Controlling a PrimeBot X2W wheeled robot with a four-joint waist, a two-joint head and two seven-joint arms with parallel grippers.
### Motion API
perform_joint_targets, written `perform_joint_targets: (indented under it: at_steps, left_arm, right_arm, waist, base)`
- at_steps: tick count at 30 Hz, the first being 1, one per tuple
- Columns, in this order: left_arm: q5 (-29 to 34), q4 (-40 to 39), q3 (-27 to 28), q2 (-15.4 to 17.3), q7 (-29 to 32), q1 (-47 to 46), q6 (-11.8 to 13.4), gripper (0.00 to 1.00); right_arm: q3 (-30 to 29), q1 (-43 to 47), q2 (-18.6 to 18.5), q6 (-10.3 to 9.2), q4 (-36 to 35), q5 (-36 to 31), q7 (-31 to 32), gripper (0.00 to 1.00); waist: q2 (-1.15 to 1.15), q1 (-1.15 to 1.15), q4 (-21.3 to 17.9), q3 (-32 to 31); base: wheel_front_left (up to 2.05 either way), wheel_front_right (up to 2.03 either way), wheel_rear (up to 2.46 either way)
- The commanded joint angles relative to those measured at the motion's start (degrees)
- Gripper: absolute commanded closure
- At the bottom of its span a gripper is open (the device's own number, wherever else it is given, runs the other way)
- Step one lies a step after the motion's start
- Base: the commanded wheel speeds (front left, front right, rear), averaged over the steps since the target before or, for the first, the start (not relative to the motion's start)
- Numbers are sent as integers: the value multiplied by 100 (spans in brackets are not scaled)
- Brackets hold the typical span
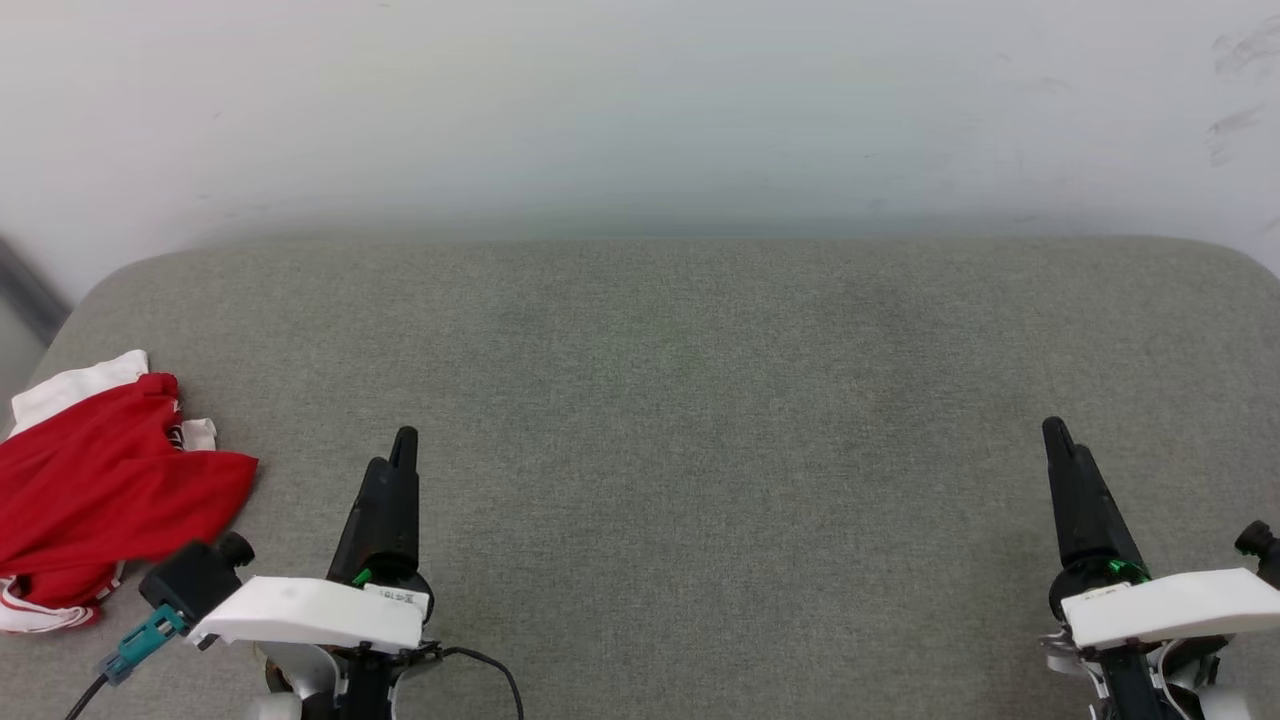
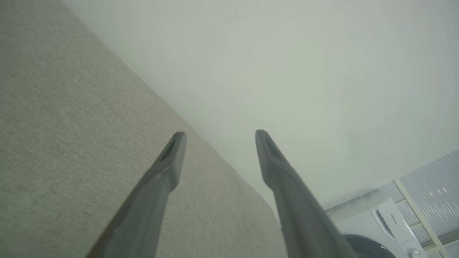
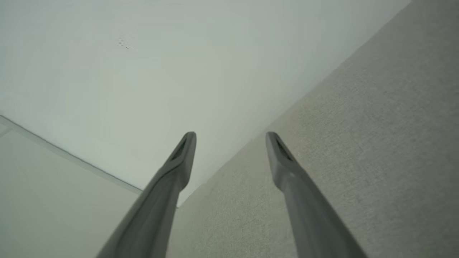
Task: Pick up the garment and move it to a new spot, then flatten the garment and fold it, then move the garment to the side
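We've got the garment (image 1: 100,490) bunched in a red-and-white heap at the far left edge of the tabletop (image 1: 660,400), and that's where trouble could start. It sits so close to the rim that one clumsy nudge could tip it over the side, and a pinch on a single loose layer would drag the heap instead of lifting it. We'd also watch the teal plug (image 1: 148,633) on the left wrist, right beside the cloth, which could snag a fold. Now the hands: our left hand (image 1: 402,450) hangs over bare tabletop just right of the garment, fingers spread wide, holding nothing. Our right hand (image 1: 1056,440), well apart on the far side, is just as spread and empty.
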Motion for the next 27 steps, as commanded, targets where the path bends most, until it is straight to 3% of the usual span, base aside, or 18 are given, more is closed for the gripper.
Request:
perform_joint_targets:
  at_steps: [1,14,27]
  left_arm:
    - [376,-118,-53,16,-74,-97,-13,0]
    - [1850,-169,-165,82,-313,-33,-16,0]
    - [2737,-103,-148,75,-509,9,-18,0]
  right_arm:
    - [15,-32,-36,0,-140,-460,-72,0]
    - [91,-10,-37,0,-343,-1995,-101,0]
    - [159,93,-63,0,-547,-3040,45,0]
  waist:
    - [0,0,-2,-1]
    - [0,0,-30,8]
    - [0,0,-46,-7]
  base:
    - [0,0,0]
    - [0,0,0]
    - [0,0,0]
